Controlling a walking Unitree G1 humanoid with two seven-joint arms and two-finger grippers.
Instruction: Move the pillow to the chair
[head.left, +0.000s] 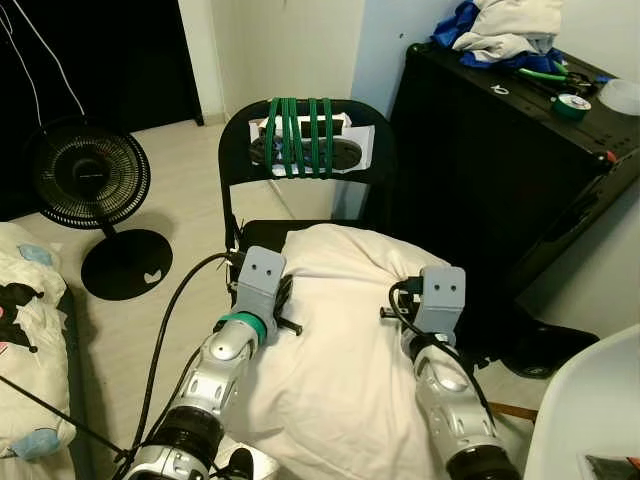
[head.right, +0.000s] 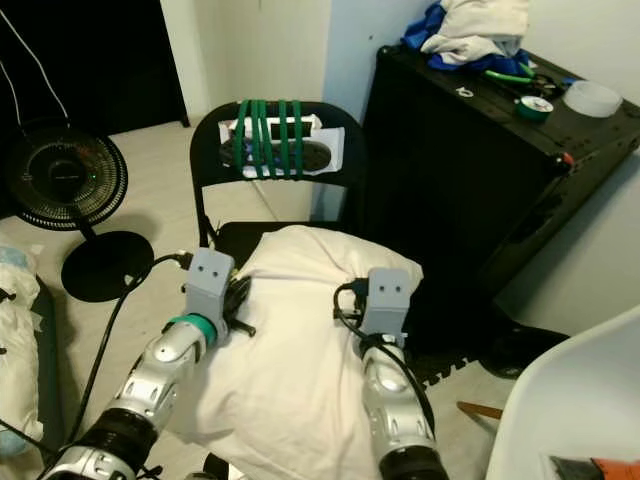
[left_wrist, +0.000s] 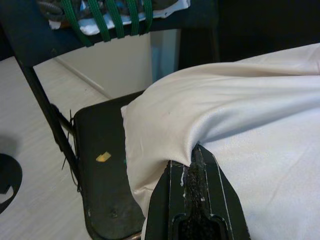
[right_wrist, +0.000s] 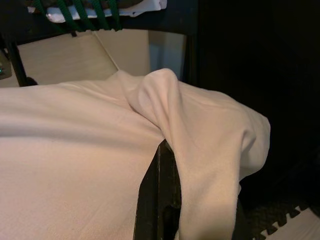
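A cream pillow (head.left: 340, 330) hangs between my two arms, its far end over the seat of a black folding chair (head.left: 262, 236). The chair's backrest (head.left: 306, 137) is wrapped with green cord. My left gripper (left_wrist: 199, 156) is shut on the pillow's left edge, the cloth bunched at its black fingers (left_wrist: 175, 200). My right gripper (right_wrist: 165, 147) is shut on a fold at the pillow's right side. From the head views the left wrist (head.left: 262, 282) and right wrist (head.left: 437, 298) sit on either side of the pillow. The chair seat (left_wrist: 102, 170) shows bare at its left front.
A black cabinet (head.left: 500, 170) with clothes and tape on top stands close to the chair's right. A black floor fan (head.left: 90, 180) stands to the left. Bedding (head.left: 25, 330) lies at the far left, and a white curved object (head.left: 590, 410) at the lower right.
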